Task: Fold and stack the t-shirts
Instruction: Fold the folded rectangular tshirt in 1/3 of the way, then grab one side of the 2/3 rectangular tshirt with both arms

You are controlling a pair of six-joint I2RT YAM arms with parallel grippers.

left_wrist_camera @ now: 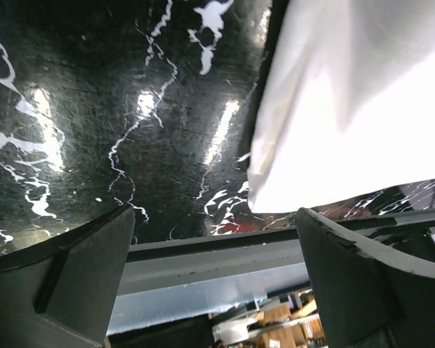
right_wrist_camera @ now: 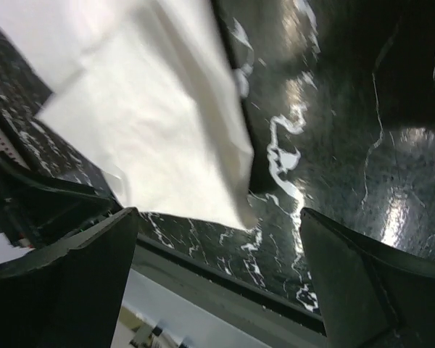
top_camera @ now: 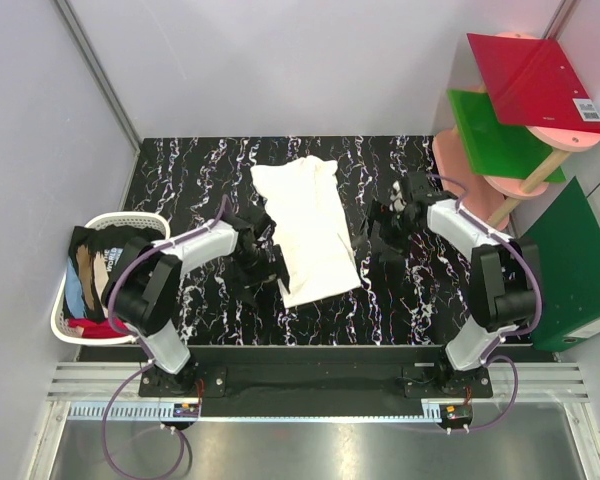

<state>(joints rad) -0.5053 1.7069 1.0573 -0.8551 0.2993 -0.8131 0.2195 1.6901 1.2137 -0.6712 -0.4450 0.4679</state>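
A cream-white t-shirt (top_camera: 308, 230) lies folded into a long strip in the middle of the black marbled table (top_camera: 420, 310). Its near corner shows in the left wrist view (left_wrist_camera: 348, 109) and in the right wrist view (right_wrist_camera: 152, 123). My left gripper (top_camera: 263, 262) hovers just left of the shirt's near end, open, with nothing between its fingers (left_wrist_camera: 72, 275). My right gripper (top_camera: 385, 235) sits just right of the shirt, open and empty too, its fingers (right_wrist_camera: 362, 283) spread wide. More t-shirts (top_camera: 100, 270), black with tan, blue and red, are heaped in a basket at the left.
The white laundry basket (top_camera: 130, 221) stands at the table's left edge. Red (top_camera: 535, 80) and green (top_camera: 500, 135) flat boards rest on a pink stand at the back right. A large green board (top_camera: 575, 265) leans at the right edge.
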